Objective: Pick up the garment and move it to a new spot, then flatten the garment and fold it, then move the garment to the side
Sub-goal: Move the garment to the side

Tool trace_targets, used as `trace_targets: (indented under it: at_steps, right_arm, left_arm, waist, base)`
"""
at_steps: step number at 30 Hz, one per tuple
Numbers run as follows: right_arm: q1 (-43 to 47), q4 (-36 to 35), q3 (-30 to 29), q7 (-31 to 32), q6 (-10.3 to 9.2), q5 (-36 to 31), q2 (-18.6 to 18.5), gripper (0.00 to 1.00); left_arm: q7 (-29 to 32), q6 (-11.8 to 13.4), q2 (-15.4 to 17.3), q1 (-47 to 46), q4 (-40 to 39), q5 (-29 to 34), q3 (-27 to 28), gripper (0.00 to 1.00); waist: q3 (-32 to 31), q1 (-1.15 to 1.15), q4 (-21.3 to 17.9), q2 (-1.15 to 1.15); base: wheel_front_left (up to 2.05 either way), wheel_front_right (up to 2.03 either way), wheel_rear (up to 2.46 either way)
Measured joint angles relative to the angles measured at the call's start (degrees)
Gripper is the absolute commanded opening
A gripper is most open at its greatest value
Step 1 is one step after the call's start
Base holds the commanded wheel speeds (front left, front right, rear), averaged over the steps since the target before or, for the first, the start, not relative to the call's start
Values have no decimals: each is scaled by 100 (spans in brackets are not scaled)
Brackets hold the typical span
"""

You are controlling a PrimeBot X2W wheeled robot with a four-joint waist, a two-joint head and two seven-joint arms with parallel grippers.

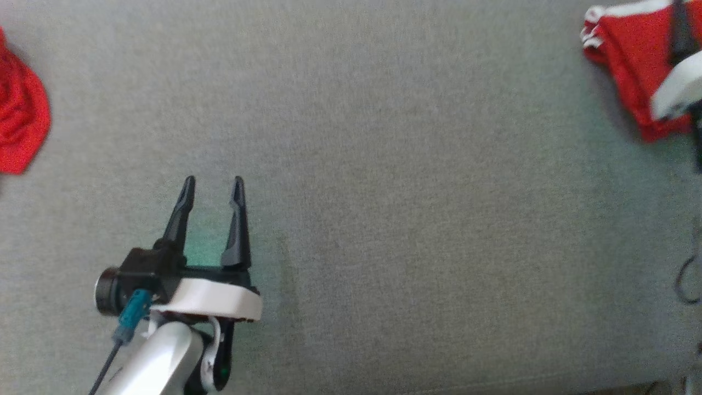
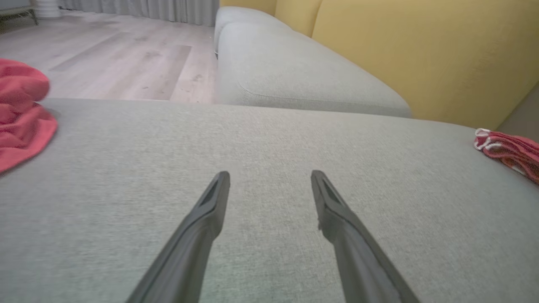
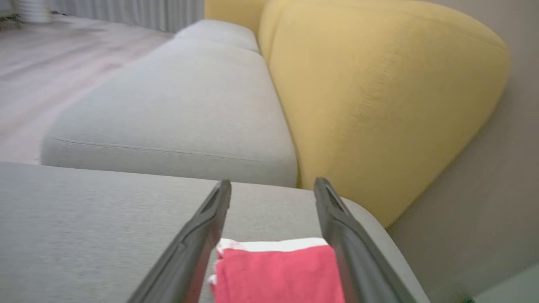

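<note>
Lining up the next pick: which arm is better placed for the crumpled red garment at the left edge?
Left, probably. The left gripper is open over bare cushion, nearer the crumpled red garment; the right gripper is open over the folded garment at the far right.

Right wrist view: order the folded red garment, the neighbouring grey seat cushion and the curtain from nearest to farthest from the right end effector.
1. The folded red garment: just below the open right end effector, at the bottom centre of the view.
2. The grey seat cushion: ahead, past the seam, centre left.
3. The curtain: farthest, along the top left edge.
</note>
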Motion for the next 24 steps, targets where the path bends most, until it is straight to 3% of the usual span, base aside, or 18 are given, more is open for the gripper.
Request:
trace_targets:
  at_steps: [13,20,24]
  right_arm:
    - [2151,-912,341,-520,0,58,1236,100]
    - [3755,-1677,300,-694,0,-142,1464,100]
    - [4564,-2104,321,-747,0,219,1507,100]
  left_arm:
    - [-311,7,-32,1100,620,-539,632,100]
    - [-344,-46,-83,1701,681,-564,660,100]
    - [-344,-100,-149,1798,682,-563,509,100]
  waist:
    - [-1598,-2,90,0]
    - [-2200,-2,309,0]
    - [-2338,0,511,0]
  base:
    - [0,0,0]
    - [0,0,0]
    - [0,0,0]
